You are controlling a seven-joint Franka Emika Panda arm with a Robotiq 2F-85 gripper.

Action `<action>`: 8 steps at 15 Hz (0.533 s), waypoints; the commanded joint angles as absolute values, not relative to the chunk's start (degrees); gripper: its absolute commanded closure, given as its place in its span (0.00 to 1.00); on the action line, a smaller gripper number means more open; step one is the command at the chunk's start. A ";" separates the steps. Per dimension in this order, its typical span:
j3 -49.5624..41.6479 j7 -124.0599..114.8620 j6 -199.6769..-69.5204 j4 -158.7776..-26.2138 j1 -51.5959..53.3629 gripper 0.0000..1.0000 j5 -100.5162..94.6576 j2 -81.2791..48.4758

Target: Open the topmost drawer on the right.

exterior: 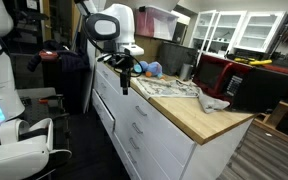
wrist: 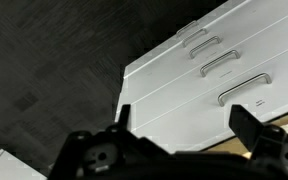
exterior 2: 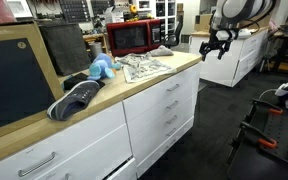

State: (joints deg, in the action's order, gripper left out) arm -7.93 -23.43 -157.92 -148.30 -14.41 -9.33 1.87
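The gripper, fingers apart, hovers off the bench's front edge, clear of the shut top drawer.

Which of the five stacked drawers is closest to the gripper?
The topmost drawer, directly under the wooden countertop; its handle lies just ahead of the open gripper in the wrist view.

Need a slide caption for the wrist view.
Wrist view: open gripper facing a stack of five shut white drawers beside dark floor.
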 commanded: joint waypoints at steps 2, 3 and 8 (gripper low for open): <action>-10.09 -38.96 -159.60 -143.55 -12.88 0.00 -16.62 -6.37; -11.09 -41.55 -159.36 -142.71 -12.01 0.00 -17.49 -7.81; -15.42 -43.56 -158.83 -141.66 -8.15 0.00 -16.90 -11.15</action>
State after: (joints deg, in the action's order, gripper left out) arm -13.47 -44.46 -158.81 -141.68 -10.19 -18.00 -11.10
